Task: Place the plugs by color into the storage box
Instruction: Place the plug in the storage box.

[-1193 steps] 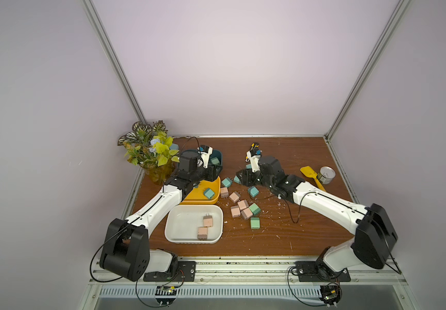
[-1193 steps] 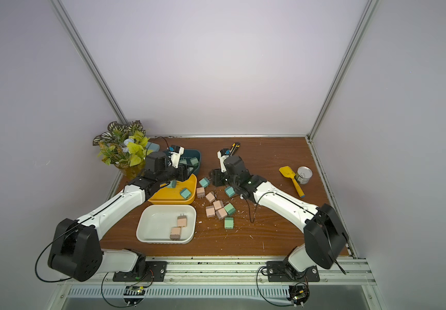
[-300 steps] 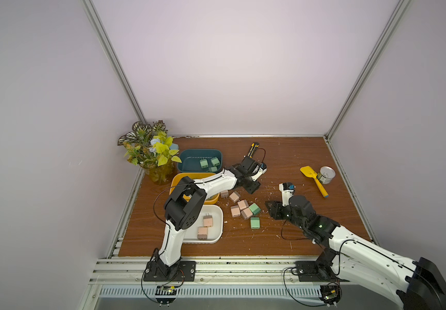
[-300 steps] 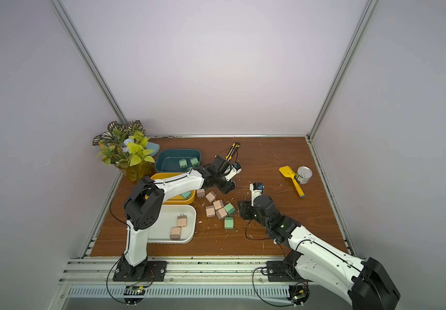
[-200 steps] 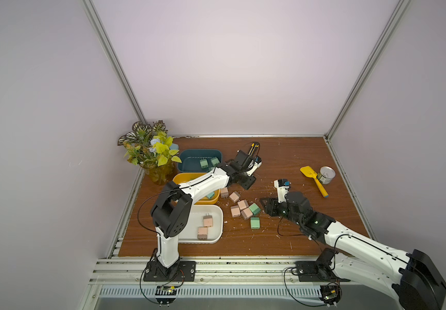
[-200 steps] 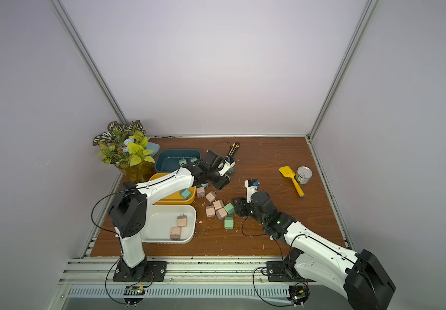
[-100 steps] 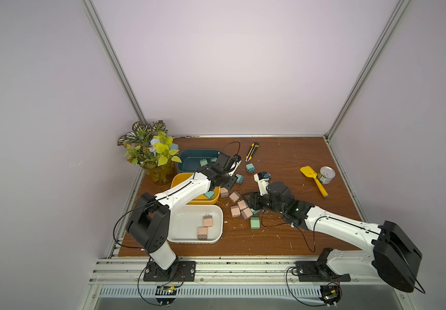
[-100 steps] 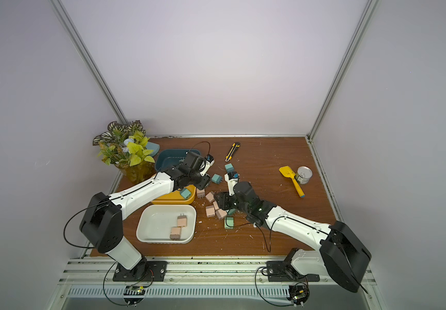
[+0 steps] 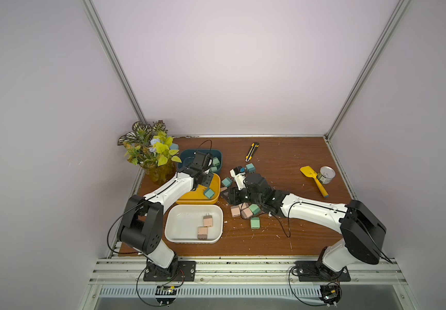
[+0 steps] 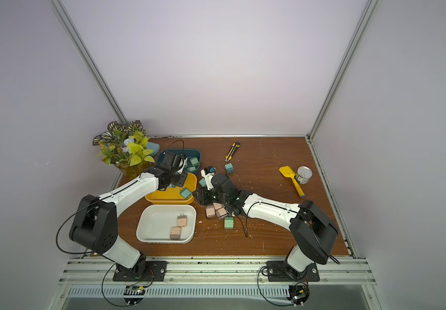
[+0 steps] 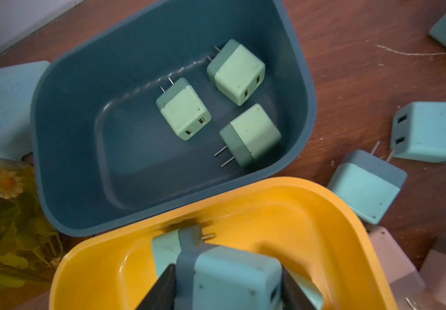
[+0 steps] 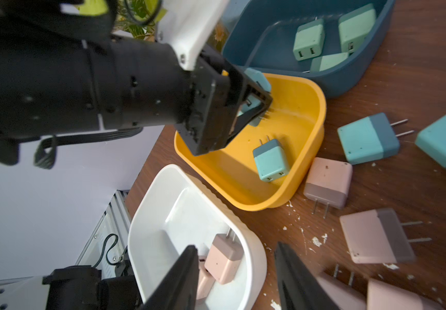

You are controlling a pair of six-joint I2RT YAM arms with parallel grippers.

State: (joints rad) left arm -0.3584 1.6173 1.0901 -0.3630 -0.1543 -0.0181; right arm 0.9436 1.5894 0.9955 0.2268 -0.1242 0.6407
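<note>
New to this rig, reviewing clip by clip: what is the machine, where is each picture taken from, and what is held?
Two white robot arms stand at the near edge of a table; each ends in a two-fingered pincer. The two wide pictures come from one overhead camera head; the two close-ups come from cameras on the arms' wrists. Three trays sit on it: a dark blue tray holding three mint green plugs, a yellow tray with two teal-blue plugs inside, and a white tray with two pink plugs. Loose plugs lie beside them; a plant, box cutter, yellow scoop and tin can stand aside. The left pincer grips a third teal-blue plug above the yellow tray. The right pincer is open and empty, near the loose pink ones.
</note>
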